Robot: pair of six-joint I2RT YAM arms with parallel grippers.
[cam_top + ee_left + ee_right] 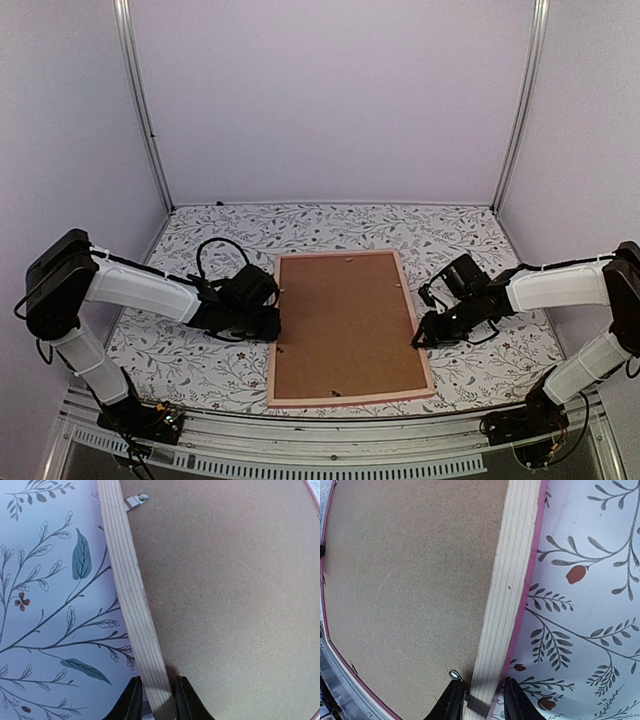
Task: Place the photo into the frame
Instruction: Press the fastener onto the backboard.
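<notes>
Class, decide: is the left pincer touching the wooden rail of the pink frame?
Touching. The left wrist view shows the left pincer straddling the frame at its rail, with the fingers pressed against the rail's sides.

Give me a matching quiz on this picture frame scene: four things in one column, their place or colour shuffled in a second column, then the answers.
Column one:
1. left hand
2. right hand
3. backing board
4. table cover

Column two:
A. white with a leafy print
B. astride the right rail of the frame
C. brown, lying inside the frame
D. astride the frame's left rail

Pairs: 1-D, 2-B, 3-C, 4-A
</notes>
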